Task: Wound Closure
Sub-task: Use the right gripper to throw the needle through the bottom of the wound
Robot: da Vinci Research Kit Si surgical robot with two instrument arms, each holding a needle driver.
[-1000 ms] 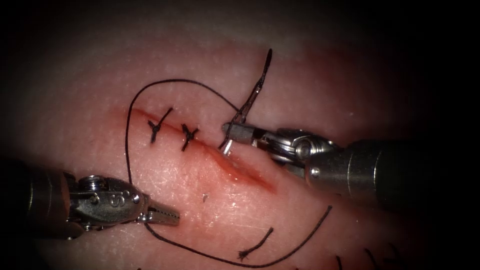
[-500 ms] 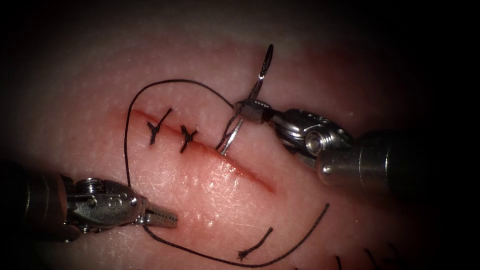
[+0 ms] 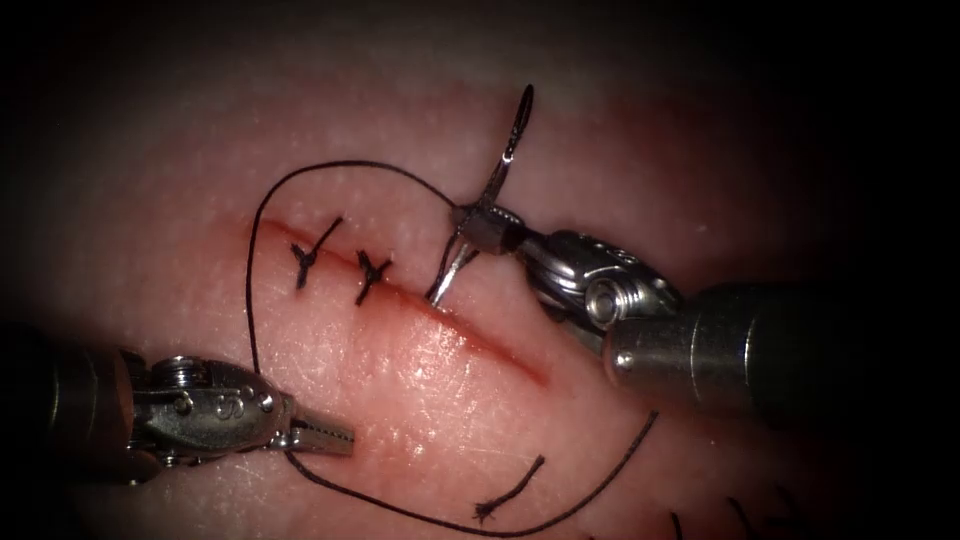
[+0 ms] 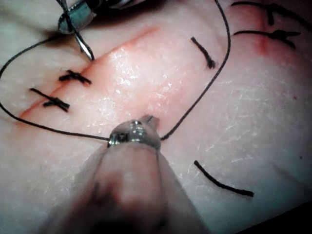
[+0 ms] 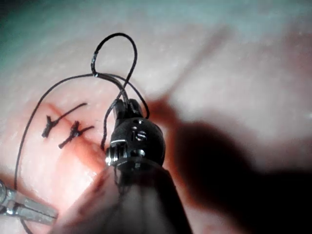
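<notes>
The cut [image 3: 480, 340] runs slantwise across the tissue [image 3: 420, 400], with two tied stitches [image 3: 308, 255] [image 3: 372, 270] at its upper end. My right tool [image 3: 470, 222] is shut on the curved needle [image 3: 497, 175] near mid-curve, on the right side of the cut. The needle's tip touches the cut's right edge just past the second stitch; I cannot tell whether it has entered. My left tool [image 3: 335, 437], left of the cut, is shut on nothing, over the black thread [image 3: 255, 300], which arcs from the needle over the stitches. In the left wrist view the left tool [image 4: 147, 123] lies over the thread [image 4: 204, 87].
The thread's long tail [image 3: 600, 480] curves along the lower tissue to the right of the cut. A short cut end of thread [image 3: 510, 492] lies near it, and more cut ends [image 4: 222, 184] lie on the tissue. Red fluid tints the cut's edges.
The right tool has lifted and rotated with the needle, and the tip has slid a little to the left along the cut's edge. The left tool has held still over the thread.
</notes>
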